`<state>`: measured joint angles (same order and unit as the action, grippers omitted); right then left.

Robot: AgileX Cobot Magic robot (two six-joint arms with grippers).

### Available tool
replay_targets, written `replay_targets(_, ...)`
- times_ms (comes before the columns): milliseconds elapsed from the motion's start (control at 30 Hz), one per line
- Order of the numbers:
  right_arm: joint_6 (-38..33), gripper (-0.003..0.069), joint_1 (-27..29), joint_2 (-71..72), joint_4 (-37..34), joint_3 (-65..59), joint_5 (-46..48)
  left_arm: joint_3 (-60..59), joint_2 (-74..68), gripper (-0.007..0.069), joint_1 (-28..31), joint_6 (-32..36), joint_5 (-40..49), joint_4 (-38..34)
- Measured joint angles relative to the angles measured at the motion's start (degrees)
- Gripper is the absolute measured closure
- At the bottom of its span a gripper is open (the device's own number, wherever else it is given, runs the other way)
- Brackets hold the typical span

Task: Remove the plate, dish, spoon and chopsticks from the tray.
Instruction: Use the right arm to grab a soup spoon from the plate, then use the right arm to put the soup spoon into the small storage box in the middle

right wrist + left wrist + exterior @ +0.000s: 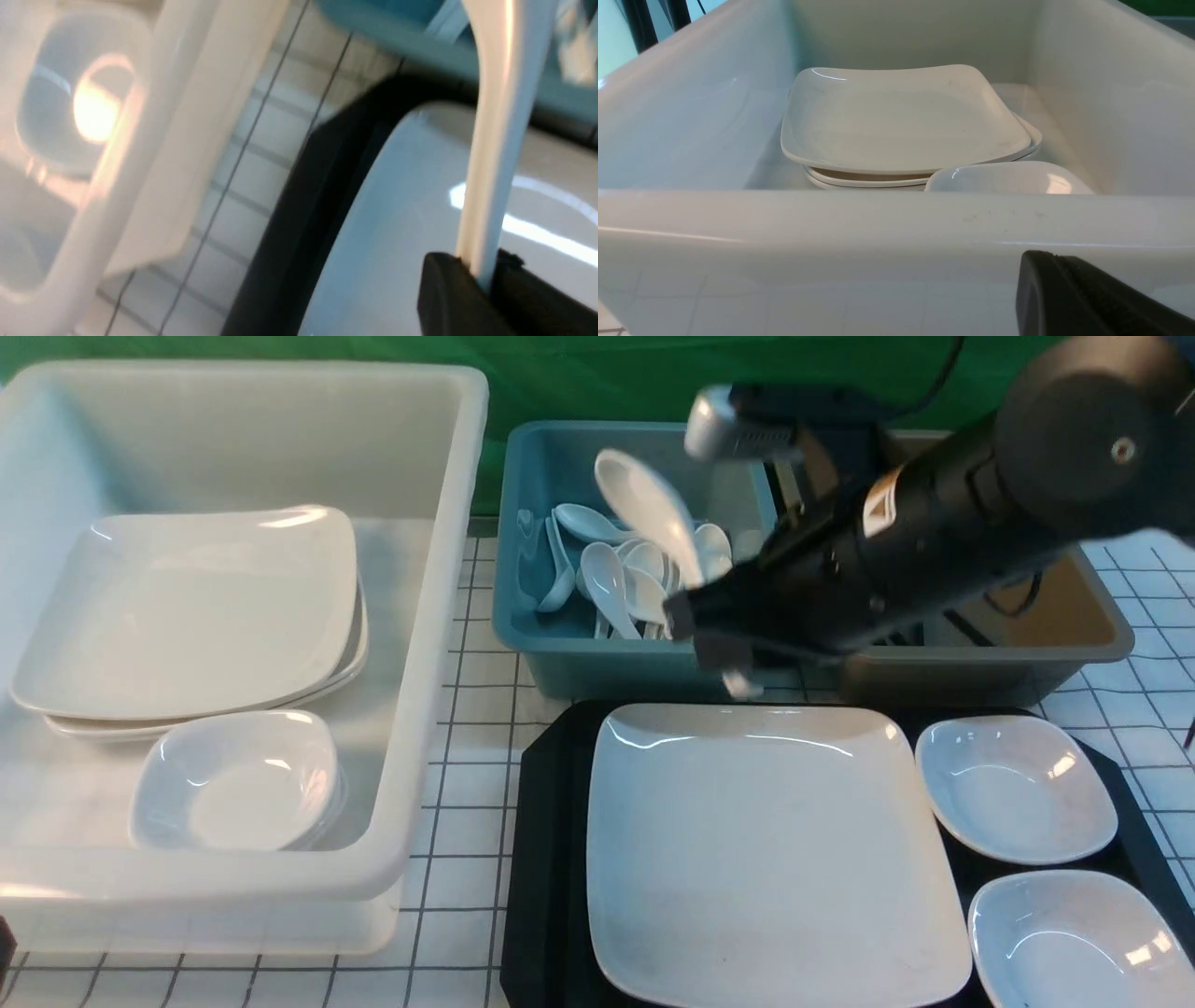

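1. We see the right arm (934, 551) as a thick, matt black tube.
2. At its far end sits a big round black joint cap (1074, 401), with one small silver screw (1123, 450) at its centre.
3. A small white-and-orange triangular label (882, 506) marks the tube.
4. A rounded silver-grey camera housing (728, 425) is mounted at the wrist, and a thin black cable (945, 369) runs behind it.
5. The right fingers (448, 294) are black with dull, rough edges.
6. Of the left arm we see only two black left fingers (1083, 298), finely grained.
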<state>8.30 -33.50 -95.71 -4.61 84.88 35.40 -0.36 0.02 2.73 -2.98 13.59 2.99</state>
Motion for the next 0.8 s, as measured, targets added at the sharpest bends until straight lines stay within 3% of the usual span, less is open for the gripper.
replay_targets(300,-0.6,0.055,5.6,-12.9,0.3,9.0,-14.3,0.0,0.0,0.0603,0.0,0.0,0.0,0.0)
replay_targets(367,-0.9,0.0505,5.8,-16.9,0.3,9.1,-19.3,0.0,0.0,0.0603,0.0,0.0,0.0,0.0)
replay_targets(467,-1.1,0.0384,5.9,-19.7,0.3,9.1,-21.8,0.0,0.0,0.0603,0.0,0.0,0.0,0.0)
replay_targets(567,-1.1,0.0284,5.9,-20.0,0.3,9.1,-21.2,0.0,0.0,0.0603,0.0,0.0,0.0,0.0)
replay_targets(633,-1.3,0.0257,5.9,-19.2,0.3,9.1,-19.6,0.0,0.0,0.0603,0.0,0.0,0.0,0.0)
replay_targets(700,-2.8,0.0267,5.9,-17.0,0.3,9.2,-15.3,0.0,0.0,0.0603,0.0,0.0,0.0,0.0)
replay_targets(800,-6.8,0.0362,5.9,-12.1,0.3,9.7,-8.7,0.0,0.0,0.0603,0.0,0.0,0.0,0.0)
